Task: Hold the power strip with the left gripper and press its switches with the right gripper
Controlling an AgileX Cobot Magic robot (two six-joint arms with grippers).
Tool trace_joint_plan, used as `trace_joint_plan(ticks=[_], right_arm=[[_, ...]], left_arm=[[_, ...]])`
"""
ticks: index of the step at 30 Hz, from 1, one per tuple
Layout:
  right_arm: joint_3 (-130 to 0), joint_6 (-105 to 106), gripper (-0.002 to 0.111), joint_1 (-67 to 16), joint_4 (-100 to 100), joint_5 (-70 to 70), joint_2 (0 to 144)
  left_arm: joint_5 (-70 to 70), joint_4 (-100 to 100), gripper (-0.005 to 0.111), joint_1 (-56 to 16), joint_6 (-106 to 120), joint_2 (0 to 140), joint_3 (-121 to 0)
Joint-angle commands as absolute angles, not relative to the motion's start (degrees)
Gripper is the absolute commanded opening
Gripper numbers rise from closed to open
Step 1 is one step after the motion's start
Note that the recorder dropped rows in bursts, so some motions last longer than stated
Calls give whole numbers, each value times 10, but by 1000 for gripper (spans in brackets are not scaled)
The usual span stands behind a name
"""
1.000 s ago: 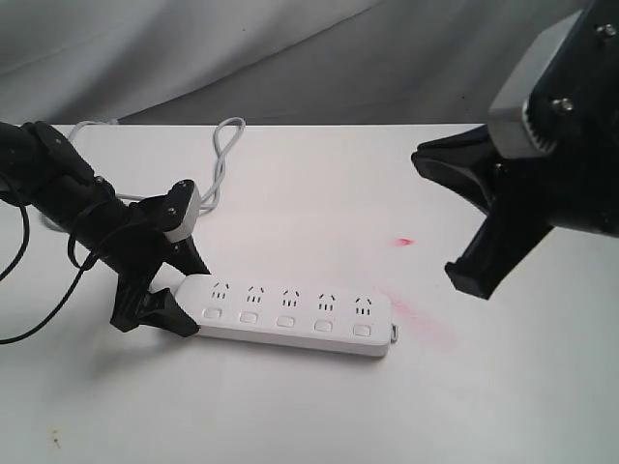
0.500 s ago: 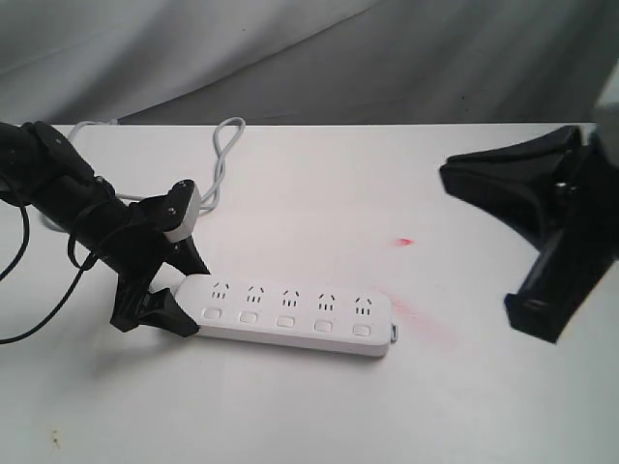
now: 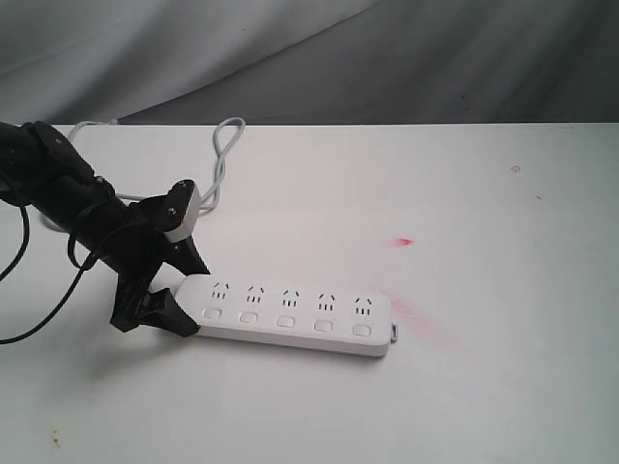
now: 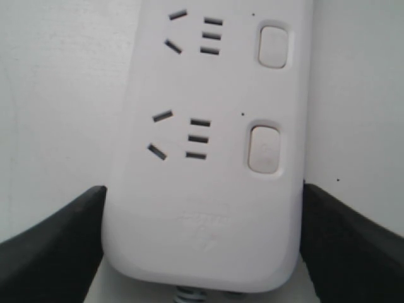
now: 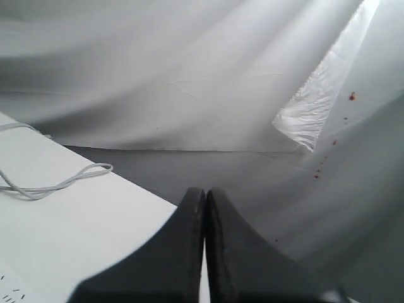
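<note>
The white power strip (image 3: pixel 290 314) lies flat on the white table, sockets up. Its row of small switches (image 3: pixel 286 321) runs along the near side. My left gripper (image 3: pixel 186 293) is shut on the strip's left, cord end, one black finger against each long side. In the left wrist view the strip (image 4: pixel 208 189) fills the gap between the fingers of the left gripper (image 4: pixel 202 208), with two switches (image 4: pixel 264 148) showing. My right gripper (image 5: pixel 205 192) is shut on nothing, raised off the table and facing the backdrop. It does not show in the exterior view.
The strip's grey cord (image 3: pixel 221 159) loops away over the back left of the table. A small red mark (image 3: pixel 404 241) and a pink smear (image 3: pixel 426 324) stain the tabletop right of the strip. Grey cloth (image 3: pixel 387 58) hangs behind the table's far edge.
The right gripper has drawn away to the right and left the exterior view. The left gripper and the power strip have not moved.
</note>
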State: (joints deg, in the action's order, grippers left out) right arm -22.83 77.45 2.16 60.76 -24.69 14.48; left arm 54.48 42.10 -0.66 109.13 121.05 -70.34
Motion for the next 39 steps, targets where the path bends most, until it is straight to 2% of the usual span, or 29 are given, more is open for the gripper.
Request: trace_joint_plan(ticks=[1,11,18,24,29,39], right_arm=[[-192,733,0,39,611,-245,115],[-165,684,0,39,583,-225,131],[-165,312,0,39,233,-214,138],[-144,107,0,39,89,-143,119],[-73,90,0,39,88,-74,56],[-20,90,0,39,83,-71,0]], left_arm=[[553,414,64,-9,1090,1214,-703],[553,414,64,-9,1090,1214,-703],[553,414,64,-9,1090,1214,-703],[553,414,64,-9,1090,1214,-703],[553,414,64,-9,1090,1214,-703],[553,414,64,-9,1090,1214,-703]])
